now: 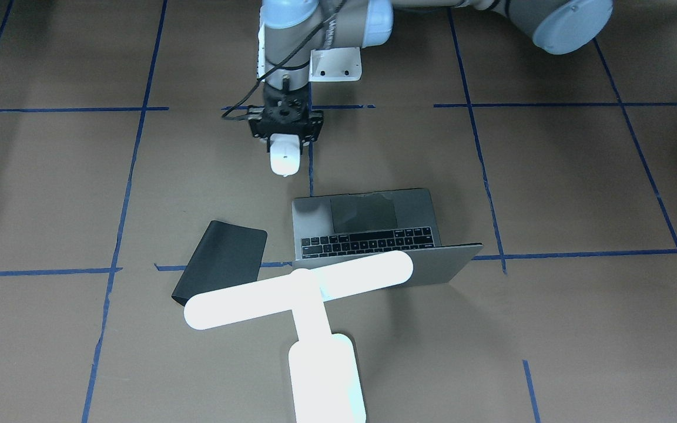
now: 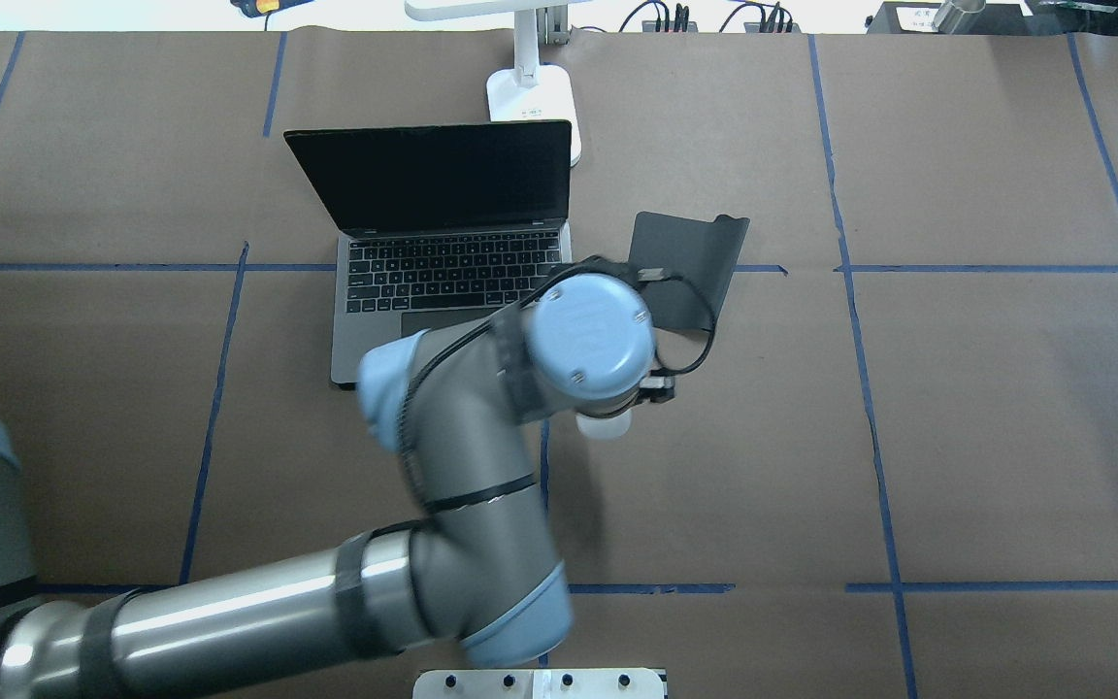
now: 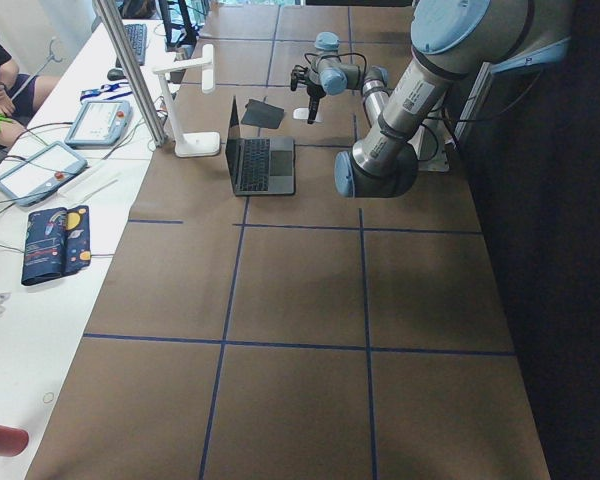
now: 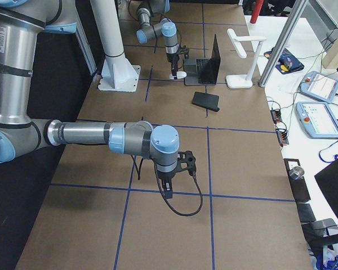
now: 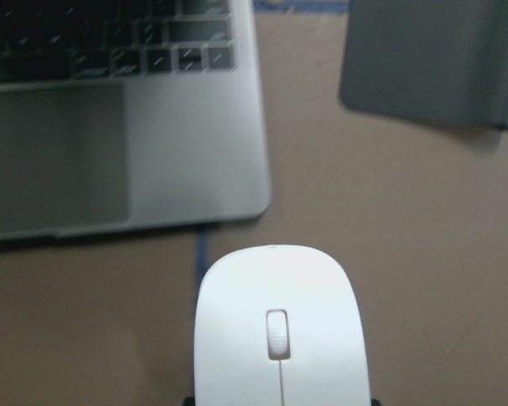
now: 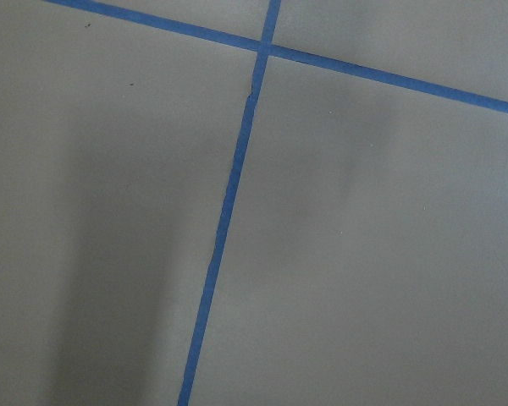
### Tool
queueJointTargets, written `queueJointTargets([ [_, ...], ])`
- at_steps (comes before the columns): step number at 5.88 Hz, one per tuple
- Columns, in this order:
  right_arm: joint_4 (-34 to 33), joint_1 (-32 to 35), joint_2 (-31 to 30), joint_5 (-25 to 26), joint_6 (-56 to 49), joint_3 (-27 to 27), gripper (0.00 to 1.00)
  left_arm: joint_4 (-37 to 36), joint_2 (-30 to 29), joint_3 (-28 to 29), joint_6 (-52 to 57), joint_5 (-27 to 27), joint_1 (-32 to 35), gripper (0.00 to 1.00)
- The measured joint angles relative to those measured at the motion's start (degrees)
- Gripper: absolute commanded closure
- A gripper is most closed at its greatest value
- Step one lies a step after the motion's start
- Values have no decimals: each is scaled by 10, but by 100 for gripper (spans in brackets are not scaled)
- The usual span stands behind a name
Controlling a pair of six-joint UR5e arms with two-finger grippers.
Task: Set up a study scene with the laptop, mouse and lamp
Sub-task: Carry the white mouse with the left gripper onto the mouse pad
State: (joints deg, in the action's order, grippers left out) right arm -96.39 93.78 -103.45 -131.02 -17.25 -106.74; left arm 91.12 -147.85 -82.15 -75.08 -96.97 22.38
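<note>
Left hand [image 1: 284, 134] clamps the mouse [image 1: 285, 155] by its sides just short of the laptop [image 1: 368, 226], its long axis pointing away from the robot, with the black pad [image 1: 221, 258] ahead and rightward on the tabletop [image 1: 550, 194].

Mouse [image 5: 237, 338] glossy, smooth white plastic; laptop [image 5: 195, 144] matt silver-grey metal; lamp [image 1: 327, 376] smooth bright white plastic; pad [image 5: 432, 63] matt black; table [image 2: 986, 408] covered in dull brown paper, blue tape [image 6: 224, 211] lines.
</note>
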Motion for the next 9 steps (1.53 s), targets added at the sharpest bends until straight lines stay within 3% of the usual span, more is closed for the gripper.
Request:
queueJointTargets([
  [2,0,0,0,0,0,2,0,73,-136,224,-4,-21,29,78],
  [4,0,0,0,-1,0,7,0,184,-232,428,-18,-27,42,78],
  [5,0,0,0,-2,0,7,0,225,-259,494,-25,-24,43,61],
  [6,0,-1,0,-3,0,8,0,245,-268,520,-33,-20,44,33],
  [7,0,-1,0,-3,0,9,0,252,-273,529,-42,-17,44,14],
  [8,0,0,1,-3,0,9,0,254,-276,532,-47,-16,44,5],
  [9,1,0,1,-3,0,8,0,255,-279,532,-48,-17,44,4],
])
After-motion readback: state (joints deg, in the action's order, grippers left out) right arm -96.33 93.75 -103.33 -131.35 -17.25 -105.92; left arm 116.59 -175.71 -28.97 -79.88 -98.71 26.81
